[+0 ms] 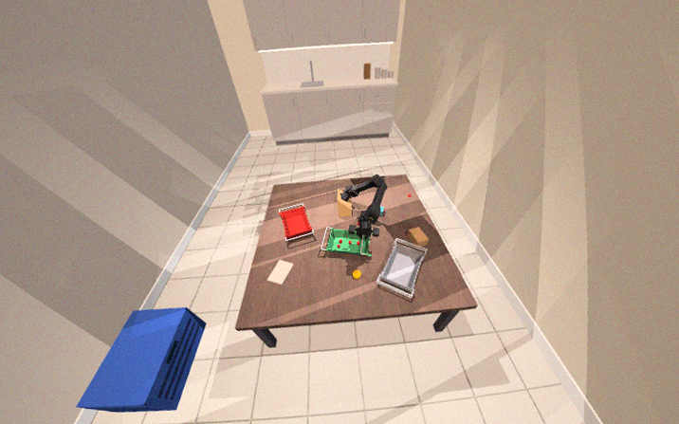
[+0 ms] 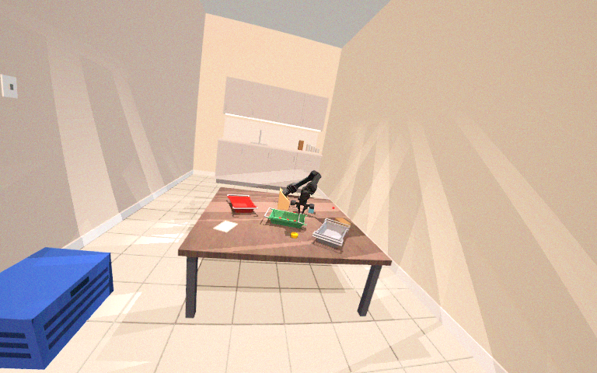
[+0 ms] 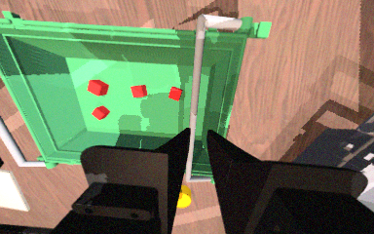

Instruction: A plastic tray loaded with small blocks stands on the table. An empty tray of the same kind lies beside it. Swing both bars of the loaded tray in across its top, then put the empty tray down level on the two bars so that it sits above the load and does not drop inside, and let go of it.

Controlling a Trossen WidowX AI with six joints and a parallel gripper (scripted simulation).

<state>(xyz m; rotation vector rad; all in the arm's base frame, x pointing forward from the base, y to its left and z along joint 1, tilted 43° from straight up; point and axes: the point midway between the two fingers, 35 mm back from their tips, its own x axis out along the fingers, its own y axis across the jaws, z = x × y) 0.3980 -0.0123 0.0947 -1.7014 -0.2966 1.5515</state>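
Wrist view: pincer slightly apart, unclamped, astride white bar | loaded green tray mid-table | I judge early lift could leave bar short; low fingertips could drag tray.

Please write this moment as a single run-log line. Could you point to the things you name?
gripper (image 1: 363,236) (image 2: 301,213) (image 3: 199,133): open, astride near bar (image 1: 363,246) (image 2: 299,220) (image 3: 196,73) | near bar: over green tray (image 1: 346,253) (image 2: 286,224) (image 3: 112,30) | far bar (image 1: 324,238) (image 2: 267,214) (image 3: 11,143): swung outward
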